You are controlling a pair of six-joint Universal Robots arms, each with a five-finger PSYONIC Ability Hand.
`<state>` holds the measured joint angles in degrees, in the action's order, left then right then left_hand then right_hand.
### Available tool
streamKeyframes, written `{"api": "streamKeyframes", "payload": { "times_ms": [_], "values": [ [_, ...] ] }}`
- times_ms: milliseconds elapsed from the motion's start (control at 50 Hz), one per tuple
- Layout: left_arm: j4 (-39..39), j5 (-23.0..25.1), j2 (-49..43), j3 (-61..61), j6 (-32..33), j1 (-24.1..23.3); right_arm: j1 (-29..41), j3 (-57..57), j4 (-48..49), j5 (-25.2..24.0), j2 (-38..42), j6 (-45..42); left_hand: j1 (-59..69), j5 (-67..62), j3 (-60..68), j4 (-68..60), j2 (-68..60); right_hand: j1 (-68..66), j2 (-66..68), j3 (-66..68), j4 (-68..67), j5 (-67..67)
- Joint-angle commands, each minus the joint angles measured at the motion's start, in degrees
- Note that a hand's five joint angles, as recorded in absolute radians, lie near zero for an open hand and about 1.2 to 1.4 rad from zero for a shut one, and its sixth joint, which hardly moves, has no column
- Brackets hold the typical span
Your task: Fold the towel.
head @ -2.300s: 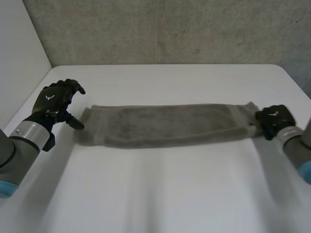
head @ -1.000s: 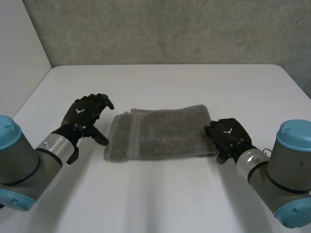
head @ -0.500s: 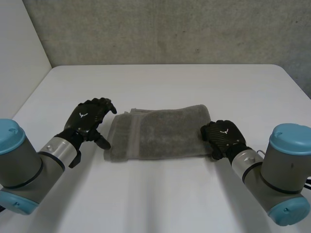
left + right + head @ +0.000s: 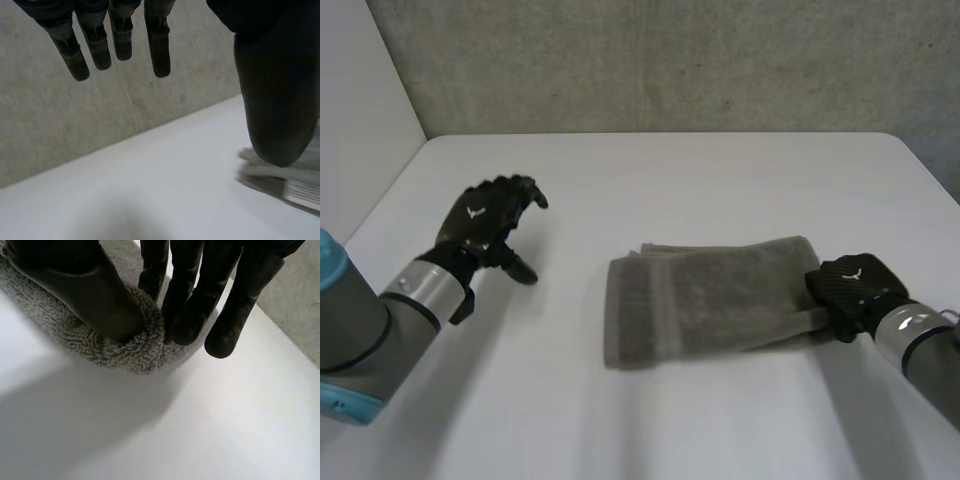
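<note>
Grey towel [image 4: 710,300] lies folded on the white desk [image 4: 720,180]; right hand [image 4: 850,285] pinches its right edge, left hand [image 4: 480,225] hovers spread, well apart.

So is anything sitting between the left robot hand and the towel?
Nothing visible. Only bare table lies between the open left robot hand and the towel's nearer edge. The right robot hand pinches the towel's opposite end.

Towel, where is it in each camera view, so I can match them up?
Head view: the towel lies folded on the white table, one end in the right hand.
Left wrist view: the towel lies past the thumb tip of the left hand.
Right wrist view: the towel is pinched between thumb and fingers.
Shared landmark: the white table.
</note>
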<state>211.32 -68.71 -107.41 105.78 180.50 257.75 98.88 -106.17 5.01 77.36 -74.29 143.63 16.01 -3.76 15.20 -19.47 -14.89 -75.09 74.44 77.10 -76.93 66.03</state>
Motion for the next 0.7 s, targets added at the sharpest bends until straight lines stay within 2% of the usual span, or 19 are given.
{"api": "streamKeyframes", "payload": {
  "times_ms": [20,40,60,100,120,160,200,220,260,300,320,340,360,380,500,580,600,640,700],
  "values": [
    [-3.7,-0.5,3.8,-5.3,-0.8,-0.9,12.2,8.8,-3.4,0.6,-1.2,-2.6,-4.6,2.4,-3.8,8.1,3.5,-4.9,5.6,2.9,-3.1,4.0],
    [-4.5,-0.5,4.4,-6.9,-1.6,-1.5,16.4,11.7,-3.4,0.8,-0.4,0.3,-4.6,2.4,-3.8,8.1,3.5,-4.9,5.6,2.9,-3.1,4.0],
    [-4.5,-0.5,4.4,-6.9,-1.6,-1.5,16.4,11.8,-3.4,0.8,-0.4,0.3,-4.6,2.4,-3.8,8.1,3.5,-4.9,5.6,2.9,-3.1,4.0],
    [-5.5,-0.6,5.0,-9.7,-4.3,-3.7,24.2,16.5,-3.3,0.9,3.4,4.4,-4.6,2.4,-3.8,8.1,3.5,-4.9,5.6,2.9,-3.1,4.0],
    [-5.5,-0.6,5.0,-9.7,-4.4,-3.7,24.3,16.5,-3.2,0.9,3.5,4.4,-4.6,2.4,-3.8,8.1,3.5,-4.9,5.6,2.9,-3.1,4.0],
    [-5.5,-1.3,5.0,-10.8,-6.1,-4.8,31.7,20.4,-2.6,0.9,8.1,4.6,-4.6,2.4,-3.8,8.1,3.5,-4.9,5.6,2.9,-3.1,4.0],
    [-5.3,-4.4,4.6,-12.2,-9.7,-6.0,35.7,22.1,-2.5,0.9,10.7,4.2,-4.8,2.5,-4.0,8.3,3.7,-4.9,5.6,2.9,-3.1,4.0],
    [-5.3,-4.4,4.6,-12.2,-9.7,-6.0,35.8,22.1,-2.5,0.9,10.7,4.2,-4.8,2.5,-4.0,8.3,3.7,-4.9,5.6,2.9,-3.1,4.0],
    [-5.1,-7.0,3.9,-12.5,-12.3,-6.3,40.1,24.4,-3.1,1.7,15.8,3.0,-4.8,2.5,-4.0,8.3,3.7,-4.9,5.6,2.9,-3.1,4.0],
    [-5.1,-7.7,3.2,-12.4,-12.9,-6.4,40.6,24.7,-3.2,2.8,17.2,2.8,-4.8,2.5,-4.0,8.3,3.7,-4.9,5.6,2.9,-3.1,4.0],
    [-5.1,-7.8,3.2,-12.4,-12.9,-6.4,40.8,24.7,-3.2,4.3,17.9,2.8,-4.8,2.5,-4.0,8.3,3.7,9.2,-8.5,-11.2,11.0,-10.1],
    [-5.1,-7.9,2.2,-12.6,-12.8,-6.6,40.8,24.7,-3.2,4.3,17.9,2.8,-4.8,2.5,-4.0,8.3,3.7,9.3,-8.7,-11.3,11.2,-10.3],
    [-5.1,-8.1,1.2,-12.8,-12.9,-6.8,40.4,24.4,-3.3,6.0,17.9,2.9,-5.0,2.7,-4.1,8.4,3.8,40.8,-40.2,-42.8,42.6,-41.7],
    [-5.1,-8.1,1.2,-12.8,-12.9,-6.8,40.1,24.0,-3.2,7.5,17.4,3.0,-5.0,2.7,-4.1,8.4,3.8,65.1,-64.4,-67.1,66.9,-66.0],
    [-5.1,-8.2,-1.0,-13.5,-13.2,-7.1,38.8,21.3,-2.5,9.5,13.4,4.2,-4.8,2.5,-4.0,8.3,3.7,65.1,-64.4,-67.1,66.9,-66.0],
    [-5.1,-8.3,-2.4,-14.0,-13.2,-7.2,33.2,17.9,0.0,9.4,7.6,8.9,-4.6,2.4,-3.8,8.1,3.5,65.1,-64.4,-67.1,66.9,-66.0],
    [-5.1,-8.2,-3.2,-14.1,-13.3,-7.6,33.1,17.8,0.0,9.4,7.6,8.9,-4.5,2.2,-3.6,7.9,3.3,65.1,-64.4,-67.1,66.9,-66.0],
    [-5.1,-8.3,-4.1,-14.3,-13.3,-8.7,28.2,15.9,0.6,9.0,4.8,13.7,-4.5,2.2,-3.6,7.9,3.3,65.1,-64.4,-67.1,66.9,-66.0],
    [-5.7,-8.4,-5.4,-14.5,-13.3,-11.0,26.3,15.3,0.8,8.7,4.0,15.8,-4.5,2.2,-3.6,7.9,3.3,65.1,-64.4,-67.1,66.9,-66.0]
  ]
}}
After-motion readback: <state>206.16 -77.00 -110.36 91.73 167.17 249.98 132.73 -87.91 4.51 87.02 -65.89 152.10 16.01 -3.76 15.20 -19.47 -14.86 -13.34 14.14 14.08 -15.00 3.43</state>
